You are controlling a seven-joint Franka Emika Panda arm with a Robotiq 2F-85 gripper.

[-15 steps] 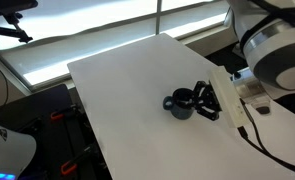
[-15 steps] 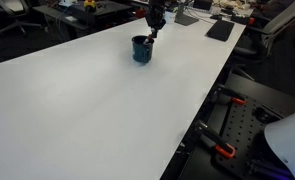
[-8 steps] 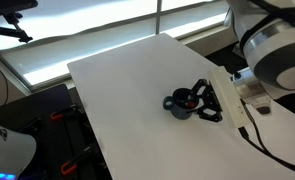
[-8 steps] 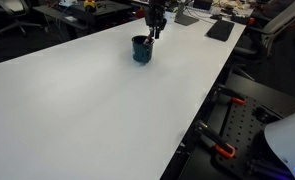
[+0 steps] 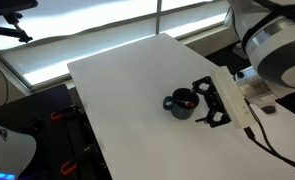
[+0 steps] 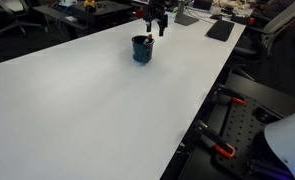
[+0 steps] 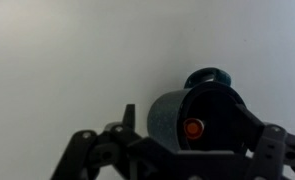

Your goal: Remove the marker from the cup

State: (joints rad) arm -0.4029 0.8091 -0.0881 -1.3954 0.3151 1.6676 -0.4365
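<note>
Spread wide and holding nothing, the tool (image 5: 204, 103) hangs just beside the cup (image 5: 179, 104), on the side nearer the desk's edge in an exterior view. The marker (image 7: 193, 127) sits inside the cup. In the wrist view its reddish end shows as a round spot within the dark rim, and in an exterior view as a small red fleck. Dark fingers (image 7: 87, 150) stand low on either side of the cup in the wrist view. The cup is upright on the white desk (image 5: 117, 75), its handle — as far as I can tell — turned away from the tool.
</note>
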